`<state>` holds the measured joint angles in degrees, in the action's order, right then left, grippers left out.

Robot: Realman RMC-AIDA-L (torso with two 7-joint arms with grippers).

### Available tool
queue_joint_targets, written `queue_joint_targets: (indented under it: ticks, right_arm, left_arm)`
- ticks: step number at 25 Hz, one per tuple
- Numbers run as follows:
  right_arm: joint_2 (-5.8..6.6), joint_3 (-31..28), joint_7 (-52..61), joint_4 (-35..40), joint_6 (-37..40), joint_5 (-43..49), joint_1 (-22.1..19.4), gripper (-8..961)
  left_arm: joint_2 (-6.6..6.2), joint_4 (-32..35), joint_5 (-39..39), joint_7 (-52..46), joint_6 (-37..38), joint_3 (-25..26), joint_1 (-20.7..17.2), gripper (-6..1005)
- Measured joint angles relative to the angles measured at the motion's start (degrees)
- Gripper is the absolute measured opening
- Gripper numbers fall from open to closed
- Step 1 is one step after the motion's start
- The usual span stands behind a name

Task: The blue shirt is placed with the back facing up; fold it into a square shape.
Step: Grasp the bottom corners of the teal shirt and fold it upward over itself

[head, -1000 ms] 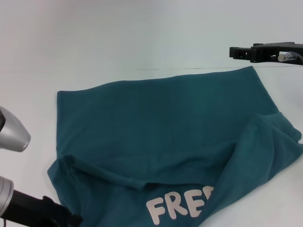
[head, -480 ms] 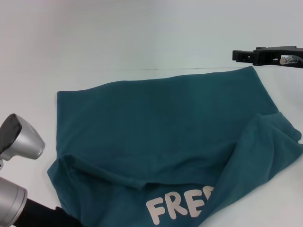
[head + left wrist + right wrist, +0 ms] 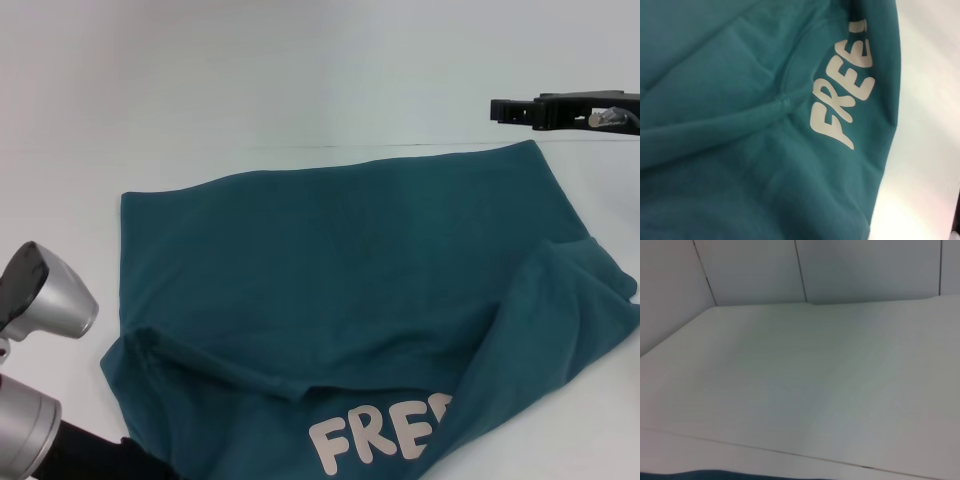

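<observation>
A: Blue shirt [image 3: 340, 290] lies on the white table [image 3: 250, 90], spread across the middle and near part of the head view, partly folded. Right-hand flap [image 3: 560, 320] is turned over onto the body, ending beside the white letters [image 3: 375, 440] "FRE" at the near edge

B: Left side?

A: A raised fold ridge [image 3: 220, 365] runs across the near left part, wrinkly. Far edge of the shirt is fairly straight and flat

B: Grippers?

A: Right gripper [image 3: 510, 110] is up at the far right, hanging above the table just past the shirt's far right corner, not touching cloth. Seen side-on as a dark bar, nothing in it; can't tell how far its fingers are apart

B: Left gripper?

A: Only silver left arm links [image 3: 50, 295] and a dark part show at the near left corner, next to the shirt's left edge. Its fingers aren't visible in any view, so can't tell its state or whether it has cloth

B: Wrist views?

A: Left wrist camera is close over the shirt [image 3: 740, 125], showing the lettering [image 3: 840, 95] and a crease. Right wrist camera sees mostly bare table [image 3: 805, 380], with a thin strip of the shirt [image 3: 715, 475] at one edge
</observation>
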<state>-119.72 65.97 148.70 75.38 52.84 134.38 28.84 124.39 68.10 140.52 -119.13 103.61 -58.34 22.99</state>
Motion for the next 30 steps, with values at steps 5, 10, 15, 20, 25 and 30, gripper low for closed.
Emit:
queue_joint_targets:
  ticks: [5,10,15,20,25,30]
  right_arm:
    - [0.01,-0.13,-0.08,-0.12,-0.37,0.06,0.19,740]
    - [0.04,-1.21,-0.89,-1.4,-0.47,-0.06,0.38,740]
    - [0.06,-2.11,-1.51,-1.91,-0.48,-0.15,0.41,740]
    - [0.11,-2.34,-1.83,-2.01,-0.48,-0.23,0.35,739]
    - [0.05,-2.96,-1.98,-2.09,-0.39,-0.26,0.35,738]
    - [0.02,-3.04,-2.01,-2.09,-0.37,-0.27,0.35,731]
  left_arm:
    - [0.06,-1.82,-0.49,0.47,-0.56,-0.19,0.35,564]
    - [0.06,-2.22,-0.75,0.63,-2.02,-0.76,0.42,564]
    - [0.07,-3.57,-0.78,0.71,-4.15,-2.34,0.47,561]
    - [0.14,-4.84,-0.79,0.94,-5.93,-3.22,0.46,558]
    - [0.2,-5.51,-0.81,1.53,-7.3,-3.78,0.32,541]
    - [0.23,-5.75,-0.93,2.09,-7.86,-4.02,0.11,489]
